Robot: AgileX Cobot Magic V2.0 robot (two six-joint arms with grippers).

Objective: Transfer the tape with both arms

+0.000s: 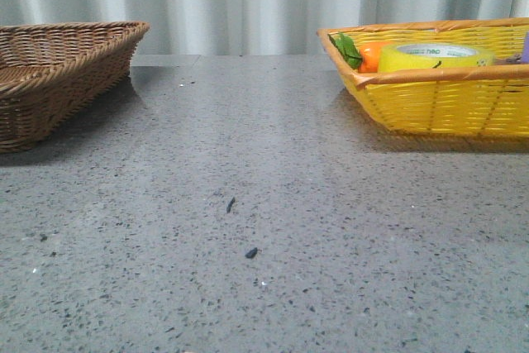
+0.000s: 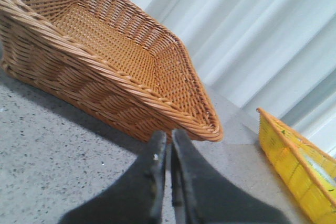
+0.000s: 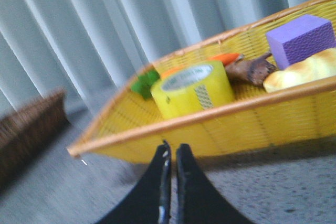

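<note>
The yellow tape roll (image 1: pixel 434 56) lies flat in the yellow basket (image 1: pixel 438 109) at the back right, beside an orange carrot (image 1: pixel 372 55). It also shows in the right wrist view (image 3: pixel 193 89) with its white core and dotted patch. My right gripper (image 3: pixel 171 148) is shut and empty, just outside the basket's near wall (image 3: pixel 252 124), apart from the tape. My left gripper (image 2: pixel 169 136) is shut and empty, above the table near the corner of the brown basket (image 2: pixel 105 66). Neither gripper shows in the front view.
The brown wicker basket (image 1: pixel 58 80) stands at the back left and looks empty. The yellow basket also holds a purple block (image 3: pixel 300 38), a brown piece (image 3: pixel 252 70) and a pale yellow item (image 3: pixel 302 70). Grey speckled table (image 1: pixel 264 229) lies between the baskets; a curtain hangs behind.
</note>
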